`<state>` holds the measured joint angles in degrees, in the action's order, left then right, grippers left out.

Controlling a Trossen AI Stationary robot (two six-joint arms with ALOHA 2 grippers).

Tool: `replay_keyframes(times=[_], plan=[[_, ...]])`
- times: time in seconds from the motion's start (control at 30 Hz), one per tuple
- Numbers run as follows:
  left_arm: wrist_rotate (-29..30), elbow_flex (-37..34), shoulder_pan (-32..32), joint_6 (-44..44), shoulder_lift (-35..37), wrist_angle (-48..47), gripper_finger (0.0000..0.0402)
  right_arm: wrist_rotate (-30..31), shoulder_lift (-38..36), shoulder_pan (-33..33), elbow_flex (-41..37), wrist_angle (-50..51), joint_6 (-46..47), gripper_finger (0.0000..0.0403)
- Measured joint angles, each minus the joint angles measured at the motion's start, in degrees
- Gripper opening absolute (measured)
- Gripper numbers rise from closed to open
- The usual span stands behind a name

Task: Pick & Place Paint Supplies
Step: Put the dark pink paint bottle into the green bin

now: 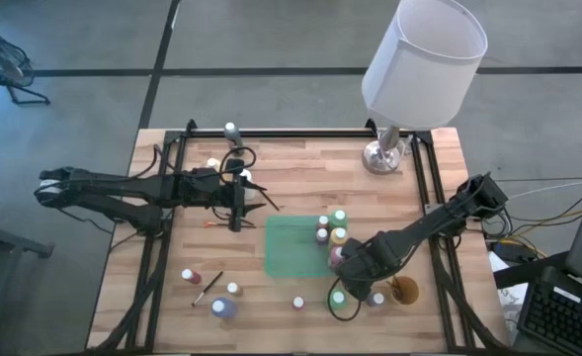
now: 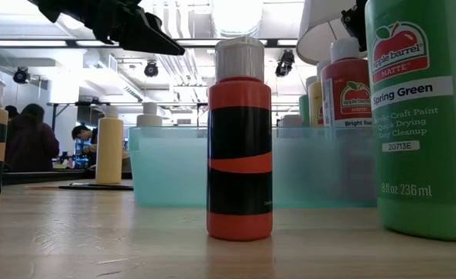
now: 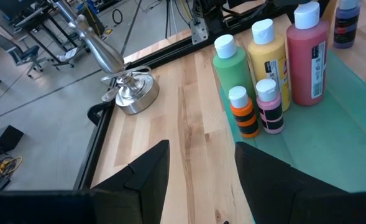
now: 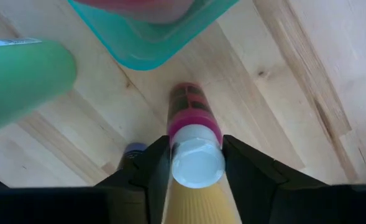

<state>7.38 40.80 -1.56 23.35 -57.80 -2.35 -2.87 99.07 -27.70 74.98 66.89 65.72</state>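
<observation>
Closest to the low camera stand an orange bottle (image 2: 239, 139) with a black label and a big green bottle (image 2: 421, 116) marked Spring Green, whose top and right side are cut off by the frame.

From the right wrist, a pink bottle (image 4: 195, 118) stands upright on the wooden surface (image 4: 307, 93), just outside the corner of the teal tray (image 4: 151, 37). Its white cap (image 4: 198, 163) sits squarely in the right gripper (image 4: 197, 155), both dark fingers around it but not yet closed on it. A blurred green bottle shows beside it, and a small blue-topped thing (image 4: 133, 151) is mostly hidden behind one finger. From above, the gripper covers the pink bottle entirely.

The right arm (image 1: 439, 222) reaches in from the surface's right edge, bent down to the tray's near right corner.

The left arm (image 1: 123, 188) stretches level from the left, and the left gripper (image 3: 201, 180) hangs released and empty over bare wood beside the tray. Ahead of it in the tray stand green (image 3: 232, 68), yellow (image 3: 266, 56) and red (image 3: 307, 56) bottles, with two smaller ones in front. The lamp (image 1: 424, 59) stands at the far edge.
</observation>
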Motion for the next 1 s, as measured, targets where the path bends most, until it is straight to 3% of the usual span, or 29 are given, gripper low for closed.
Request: replay_keyframes(times=[0.33, 0.8, 1.0], plan=[[0.00, 0.00, 0.00, 0.00, 0.00, 0.19, 0.0188, -0.46, -0.07, -0.04, 0.35, 0.20, -0.05, 0.0202], [0.00, 0.00, -0.02, 0.00, 0.00, 0.18, 0.0188, -0.32, -0.07, -0.17, 0.35, 0.20, -0.42, 0.0161], [0.00, 0.00, 0.00, 0.02, 0.00, 0.15, 0.0188, -0.17, -0.07, -0.18, 0.41, 0.20, -0.40, 0.0175]])
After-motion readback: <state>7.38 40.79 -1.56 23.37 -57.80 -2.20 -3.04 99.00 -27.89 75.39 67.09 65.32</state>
